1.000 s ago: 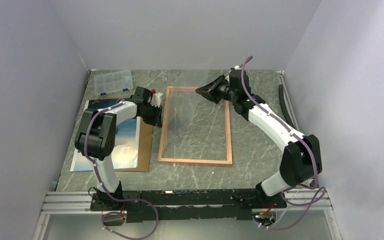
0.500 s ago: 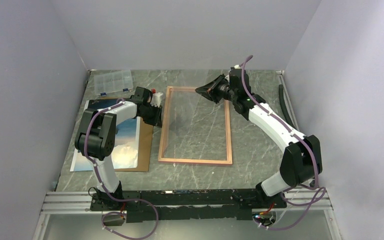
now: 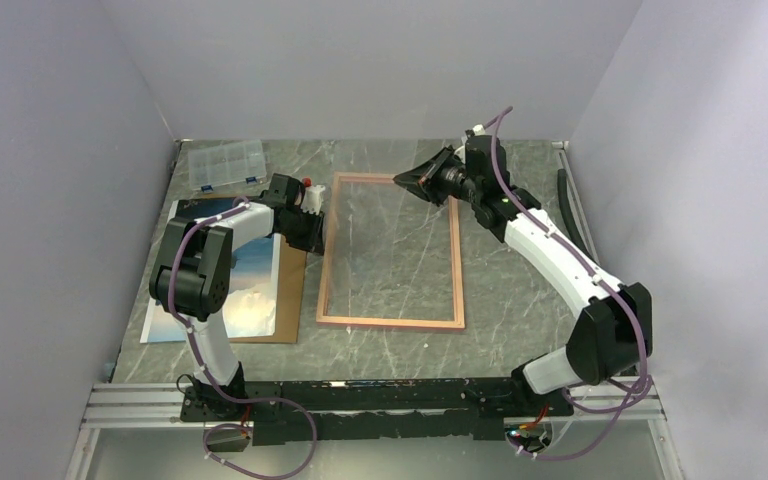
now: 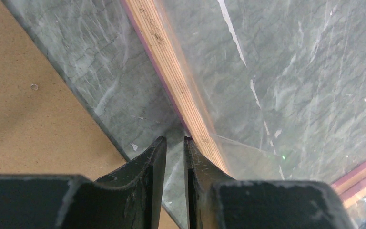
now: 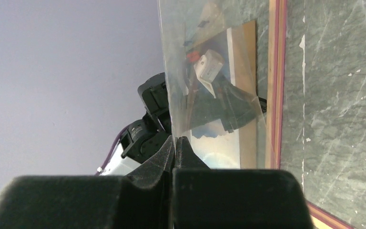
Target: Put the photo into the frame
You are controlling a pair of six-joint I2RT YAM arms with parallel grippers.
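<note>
The frame [image 3: 391, 321] lies flat mid-table, tan side up, and the photo [image 3: 255, 287] rests picture-up on the brown backing board [image 3: 293, 292] to its left. My left gripper [image 4: 175, 143] stands slightly parted at the frame's left rail, one fingertip touching the wood and nothing between them, while my right gripper [image 5: 175, 140] is pinched tight on the clear sheet [image 5: 205, 47], lifting its far corner. I count one frame, one photo, one board, one sheet, one plastic box [image 3: 226, 163].
</note>
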